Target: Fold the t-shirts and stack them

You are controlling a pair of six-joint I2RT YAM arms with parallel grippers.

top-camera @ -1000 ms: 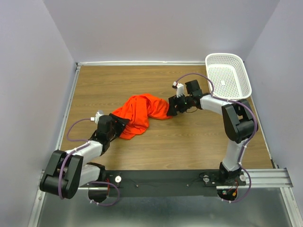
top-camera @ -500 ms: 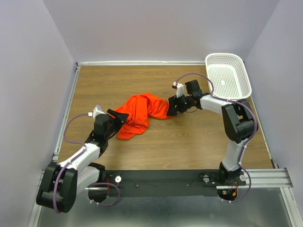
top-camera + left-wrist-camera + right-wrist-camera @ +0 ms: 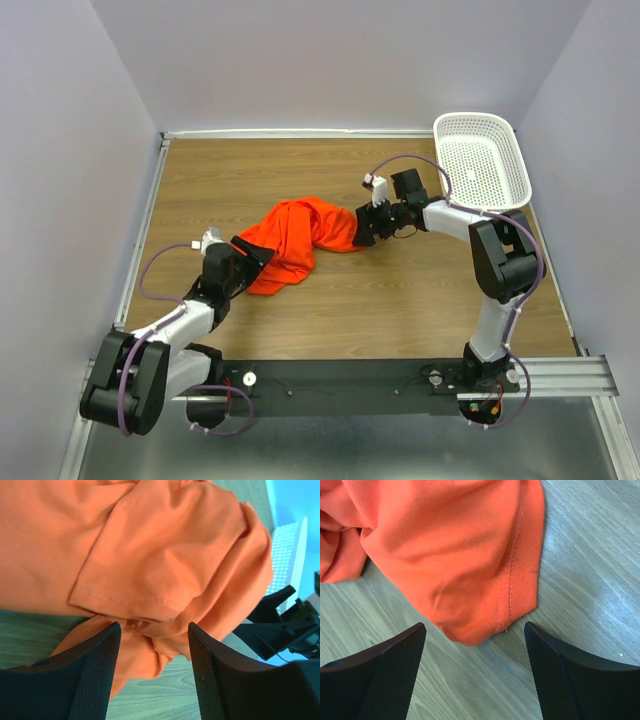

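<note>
The orange shirt (image 3: 295, 240) lies crumpled on the counter (image 3: 400, 300). The left fingers (image 3: 95, 680) and right fingers (image 3: 395, 670) are wide open at its ends and hold nothing.

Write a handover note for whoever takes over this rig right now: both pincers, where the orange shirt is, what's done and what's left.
Left pincer: open at the near-left end of the bright orange cotton t-shirt, a hemmed sleeve just ahead of its fingers; nothing gripped.
Right pincer: open, a hemmed corner of the shirt's right end lying between its fingers; not closed on it.
Shirt: crumpled in a heap in the middle of the wooden table. The white perforated plastic basket sits at the far right corner.
Done: no fold made.
Left: grip, spread flat, fold, stack.
</note>
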